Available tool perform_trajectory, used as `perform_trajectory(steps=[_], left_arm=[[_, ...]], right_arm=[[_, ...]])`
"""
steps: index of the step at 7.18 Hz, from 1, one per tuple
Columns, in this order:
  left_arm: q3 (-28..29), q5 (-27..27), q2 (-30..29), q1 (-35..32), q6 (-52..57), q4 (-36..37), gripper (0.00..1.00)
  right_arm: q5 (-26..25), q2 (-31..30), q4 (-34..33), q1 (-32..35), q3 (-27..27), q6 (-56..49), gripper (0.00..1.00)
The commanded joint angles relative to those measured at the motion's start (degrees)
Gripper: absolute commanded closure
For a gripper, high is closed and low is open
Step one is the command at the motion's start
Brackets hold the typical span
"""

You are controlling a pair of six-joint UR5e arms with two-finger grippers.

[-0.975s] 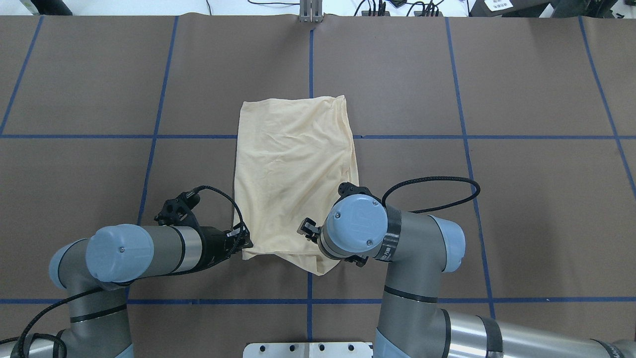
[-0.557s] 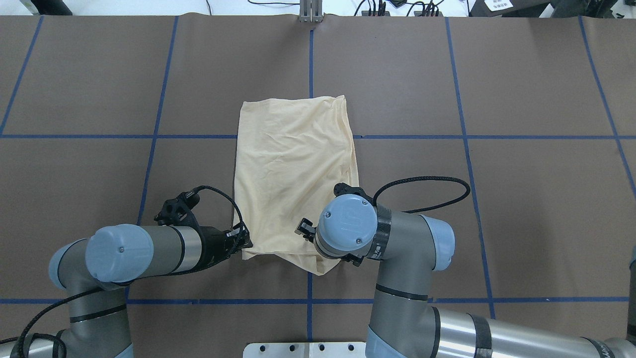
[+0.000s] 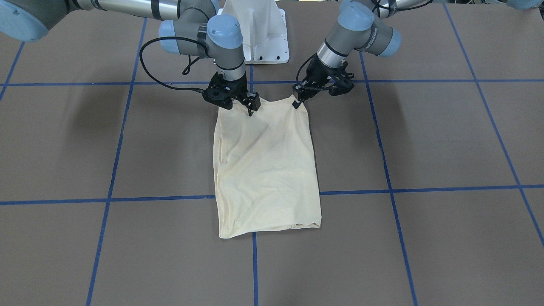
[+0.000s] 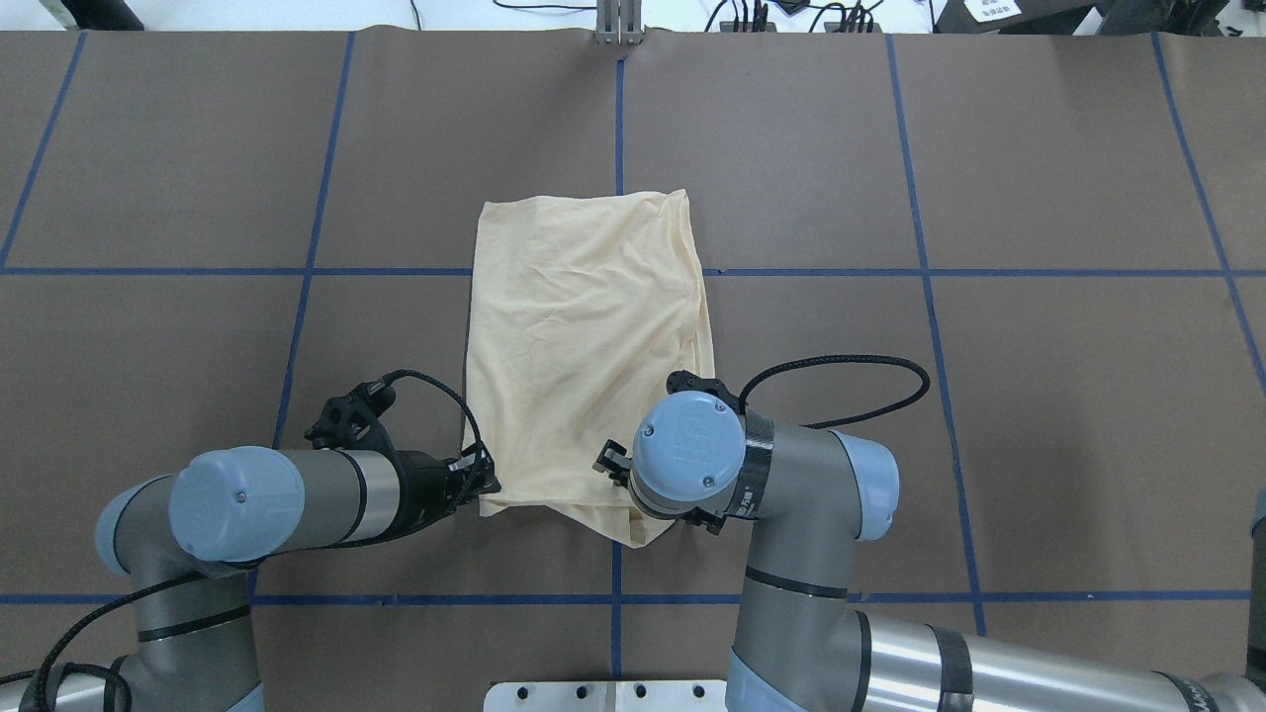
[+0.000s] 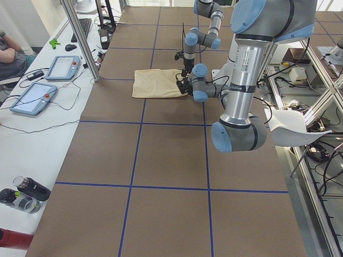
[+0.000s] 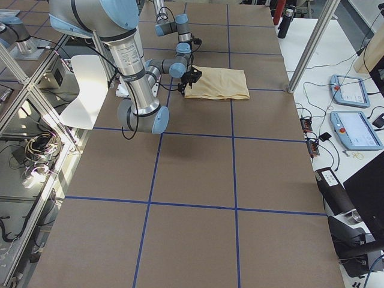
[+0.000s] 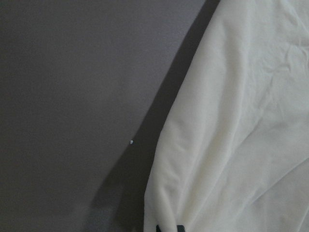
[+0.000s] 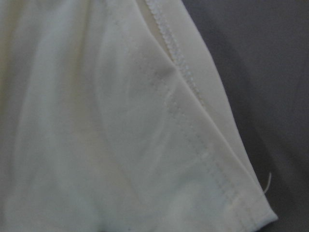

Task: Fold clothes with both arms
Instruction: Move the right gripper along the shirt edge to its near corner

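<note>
The clothes are one pale cream-yellow shirt (image 4: 584, 346) (image 3: 265, 170), lying folded into a long rectangle in the middle of the table. My left gripper (image 4: 487, 482) (image 3: 296, 103) is at the shirt's near left corner. In the left wrist view its dark fingertips (image 7: 169, 228) are pinched together on the fabric (image 7: 231, 121). My right gripper (image 3: 249, 108) points down onto the near edge close to the other corner, mostly hidden under its wrist (image 4: 687, 455) from overhead. The right wrist view shows only the stitched hem (image 8: 174, 63) and no fingertips, so this gripper looks open.
Brown table cover with blue tape grid lines (image 4: 618, 109). The white pedestal base (image 3: 255, 34) stands behind the shirt's near edge. In the left side view, tablets (image 5: 37, 96), bottles (image 5: 21, 193), a metal post (image 5: 80, 43) and a person's arm (image 5: 8, 51) line the far side.
My right arm's wrist has come down a little over the shirt's near edge. The left arm and the shirt have not moved.
</note>
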Motion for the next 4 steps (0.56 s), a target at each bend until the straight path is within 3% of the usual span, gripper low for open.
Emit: perform_trajectory(steps=[1, 3, 4], left_arm=[[0.1, 0.0, 0.0, 0.0, 0.0, 0.0, 1.0], [0.5, 0.0, 0.1, 0.0, 0.2, -0.1, 1.0], [0.5, 0.0, 0.0, 0.0, 0.1, -0.1, 1.0]], right_arm=[[0.2, 0.2, -0.8, 0.0, 0.5, 0.0, 0.13], [0.1, 0.2, -1.1, 0.0, 0.7, 0.1, 0.65], [0.0, 0.2, -1.5, 0.0, 0.7, 0.2, 0.85]])
